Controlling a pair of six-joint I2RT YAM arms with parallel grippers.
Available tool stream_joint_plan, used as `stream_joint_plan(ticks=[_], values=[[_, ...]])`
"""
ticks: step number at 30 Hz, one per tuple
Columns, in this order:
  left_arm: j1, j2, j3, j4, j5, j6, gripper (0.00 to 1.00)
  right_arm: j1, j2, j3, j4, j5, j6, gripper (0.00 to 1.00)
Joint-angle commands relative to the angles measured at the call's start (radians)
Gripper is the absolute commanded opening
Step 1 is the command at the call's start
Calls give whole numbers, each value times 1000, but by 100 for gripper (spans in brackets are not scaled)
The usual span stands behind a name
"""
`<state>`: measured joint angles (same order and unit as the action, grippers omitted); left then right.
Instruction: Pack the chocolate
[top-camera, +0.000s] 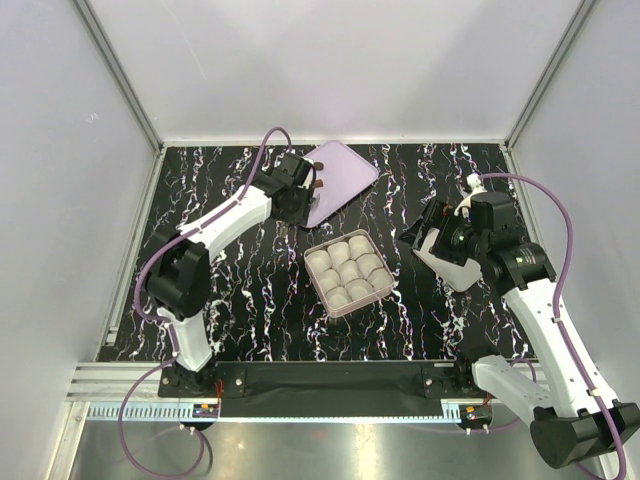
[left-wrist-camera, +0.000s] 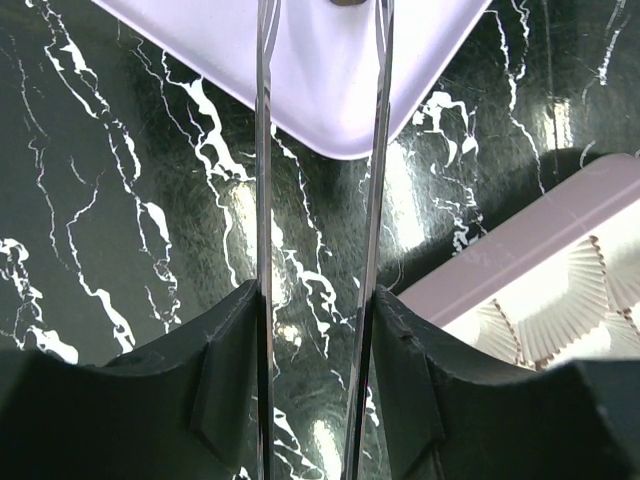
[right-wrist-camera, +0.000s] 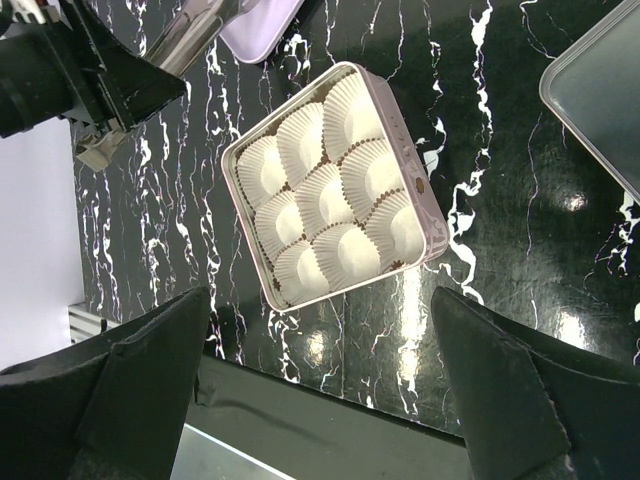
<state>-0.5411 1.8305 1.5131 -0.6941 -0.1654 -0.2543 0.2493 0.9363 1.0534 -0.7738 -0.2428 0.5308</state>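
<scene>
The left pincer (left-wrist-camera: 317, 300) is clamped on metal tweezers (left-wrist-camera: 265, 150). Their blades run straight up the frame onto a lilac tray (left-wrist-camera: 330, 80), with a brown chocolate piece (left-wrist-camera: 347, 2) between them at the top edge. I judge this the pick-up step. The next move calls for a squeeze, a lift, then a carry to the paper cups (right-wrist-camera: 325, 195) in the square tin (right-wrist-camera: 427, 205). The piece is too cropped to tell its long axis. The right pincer (right-wrist-camera: 320, 300) gapes wide and empty above the worktop (right-wrist-camera: 480, 150).
</scene>
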Motion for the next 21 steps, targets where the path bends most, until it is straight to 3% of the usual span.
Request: stream_joint_plan(ticks=[1,21], values=[[0,19,45,64,-17,7,49,-1,-1,28,41,33,-20,100],[-11,21,61,27,-20,0,38,-1,-14,26,30,37,-18,100]])
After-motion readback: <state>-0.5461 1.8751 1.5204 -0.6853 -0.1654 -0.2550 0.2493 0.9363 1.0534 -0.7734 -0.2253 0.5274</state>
